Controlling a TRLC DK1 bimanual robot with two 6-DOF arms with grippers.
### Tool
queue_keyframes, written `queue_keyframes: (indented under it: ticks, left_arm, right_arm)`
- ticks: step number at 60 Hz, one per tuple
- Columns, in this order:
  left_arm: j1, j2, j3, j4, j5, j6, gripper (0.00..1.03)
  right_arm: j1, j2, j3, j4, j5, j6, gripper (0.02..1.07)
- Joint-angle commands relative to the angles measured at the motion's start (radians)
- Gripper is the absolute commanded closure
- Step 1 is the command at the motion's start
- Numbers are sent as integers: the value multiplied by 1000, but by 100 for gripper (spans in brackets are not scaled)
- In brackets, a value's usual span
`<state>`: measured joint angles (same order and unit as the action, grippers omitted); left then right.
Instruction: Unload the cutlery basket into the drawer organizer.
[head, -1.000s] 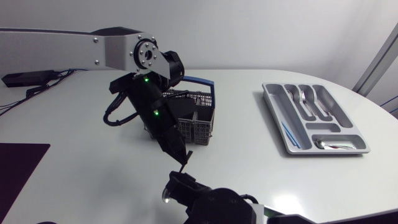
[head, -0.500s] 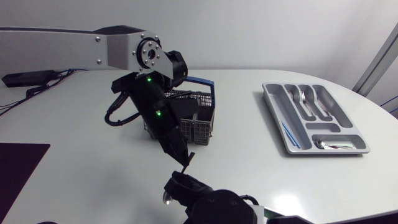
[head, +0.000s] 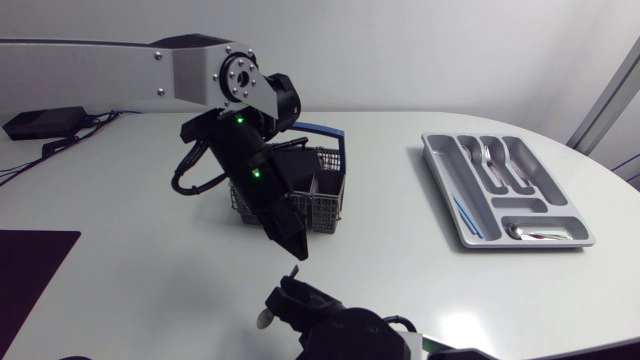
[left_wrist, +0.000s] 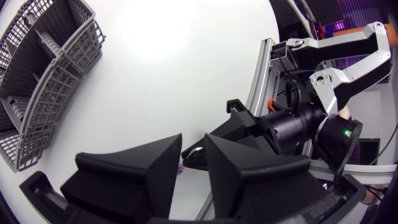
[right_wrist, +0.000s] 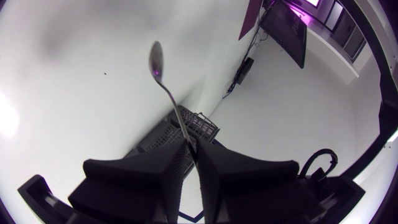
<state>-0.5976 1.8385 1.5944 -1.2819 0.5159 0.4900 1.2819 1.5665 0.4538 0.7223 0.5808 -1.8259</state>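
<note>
Left end effector (head: 297, 247), fingers slightly parted and empty, hangs just in front of the wire cutlery basket (head: 322, 205) on the white worktop (head: 130, 230). Further in front of the basket, the right end effector (head: 286, 297) clamps a spoon (right_wrist: 163, 81) by its handle. The drawer organizer (head: 437, 165) lies well right of the basket.

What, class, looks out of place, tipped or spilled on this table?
Nothing stands out. The basket stands upright, the organizer lies flat with cutlery in its compartments, and the right hand holds a spoon by its handle.

Head view overhead, facing table (head: 400, 262), wrist views close, sharing basket (head: 323, 204).
</note>
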Motion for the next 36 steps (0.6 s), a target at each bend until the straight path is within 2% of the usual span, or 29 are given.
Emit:
queue_keyframes:
  ticks: [1, 20, 29, 36]
  left_arm:
    - [1, 22, 9, -7, 4, -21, 74]
    - [9, 21, 15, -5, 10, -24, 74]
    - [39, 10, 18, 13, 12, -27, 53]
    - [73, -16, 4, 42, 29, -31, 49]
  right_arm:
    - [8, 20, -27, 9, 17, 4, 93]
    - [8, 33, -29, 9, 21, 53, 93]
    - [7, 27, -30, 6, 21, 116, 93]
    - [-1, 18, -41, 3, 19, 183, 93]
